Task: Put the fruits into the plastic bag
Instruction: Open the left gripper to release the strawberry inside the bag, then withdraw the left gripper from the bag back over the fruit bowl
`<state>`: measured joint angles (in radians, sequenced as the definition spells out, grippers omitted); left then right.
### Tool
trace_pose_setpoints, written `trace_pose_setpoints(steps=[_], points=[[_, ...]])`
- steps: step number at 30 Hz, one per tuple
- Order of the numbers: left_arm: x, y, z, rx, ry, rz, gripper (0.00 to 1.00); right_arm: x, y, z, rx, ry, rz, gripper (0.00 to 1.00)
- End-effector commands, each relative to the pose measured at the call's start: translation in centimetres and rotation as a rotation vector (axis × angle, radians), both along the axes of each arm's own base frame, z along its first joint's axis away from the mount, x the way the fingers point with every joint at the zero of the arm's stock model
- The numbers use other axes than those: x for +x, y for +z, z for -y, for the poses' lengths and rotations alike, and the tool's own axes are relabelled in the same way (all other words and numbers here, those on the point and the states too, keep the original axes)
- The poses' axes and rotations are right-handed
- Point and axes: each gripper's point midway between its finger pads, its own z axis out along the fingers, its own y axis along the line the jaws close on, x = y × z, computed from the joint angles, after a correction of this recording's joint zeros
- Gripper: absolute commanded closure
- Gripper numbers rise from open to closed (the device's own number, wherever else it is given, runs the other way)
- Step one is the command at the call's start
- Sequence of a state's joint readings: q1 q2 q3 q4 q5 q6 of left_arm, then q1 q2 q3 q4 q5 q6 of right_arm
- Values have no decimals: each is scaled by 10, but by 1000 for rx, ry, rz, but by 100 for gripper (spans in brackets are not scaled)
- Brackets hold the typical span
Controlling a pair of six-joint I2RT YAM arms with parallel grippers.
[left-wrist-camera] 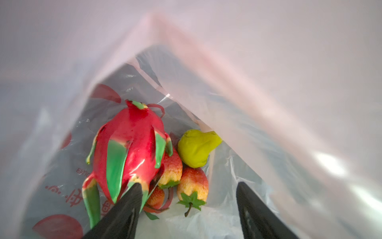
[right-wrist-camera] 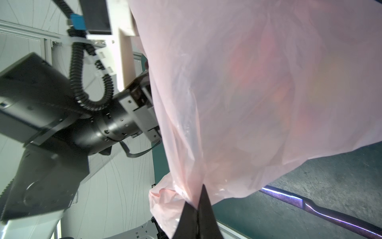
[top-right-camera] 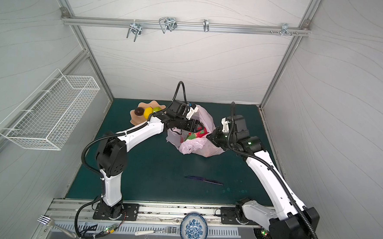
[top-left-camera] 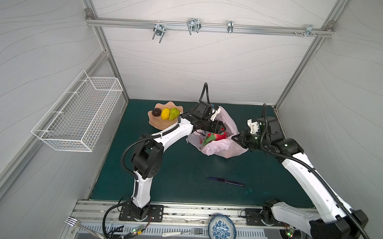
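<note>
Bag (top-left-camera: 218, 148): dragon fruit (left-wrist-camera: 128, 144), pear (left-wrist-camera: 194, 148), more ahead of left tool (left-wrist-camera: 189, 185), jaws apart; right tool (right-wrist-camera: 198, 198) clamps rim. Bowl (top-left-camera: 156, 125): three fruits (top-left-camera: 165, 114) pending.

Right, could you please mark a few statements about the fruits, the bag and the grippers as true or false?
1. The right gripper is shut on the plastic bag's edge. True.
2. The dragon fruit lies in the scalloped bowl. False: it lies inside the bag.
3. The bowl holds a dark brown fruit, a lemon and a green pear. True.
4. The left gripper is clamped on the dragon fruit. False: its jaws stand open inside the bag.
5. The knife lies inside the bag. False: it lies on the green mat.
</note>
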<state>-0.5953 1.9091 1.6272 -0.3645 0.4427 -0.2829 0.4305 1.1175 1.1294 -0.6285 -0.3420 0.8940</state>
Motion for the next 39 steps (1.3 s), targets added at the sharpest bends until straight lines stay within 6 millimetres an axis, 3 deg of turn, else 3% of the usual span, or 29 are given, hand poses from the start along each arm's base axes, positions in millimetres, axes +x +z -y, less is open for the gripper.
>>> trace_pose_setpoints(steps=[1,14,19,23,26,32,39], points=[[-1,29,-12,-34,-10,74,26,-3,3,0,9,-4,8,100],[-42,43,-57,37,-63,96,28,-2,5,0,14,-7,10,100],[-50,68,-82,-26,-20,94,28,-1,4,0,11,-10,10,100],[-48,96,-112,-86,79,128,28,0,5,0,12,-10,12,100],[-37,105,-147,-76,228,145,25,0,6,0,10,-11,14,100],[-24,114,-204,-7,399,195,17,1,6,-1,9,-10,12,100],[-12,115,-255,115,565,262,7,3,7,-2,7,-4,15,100]])
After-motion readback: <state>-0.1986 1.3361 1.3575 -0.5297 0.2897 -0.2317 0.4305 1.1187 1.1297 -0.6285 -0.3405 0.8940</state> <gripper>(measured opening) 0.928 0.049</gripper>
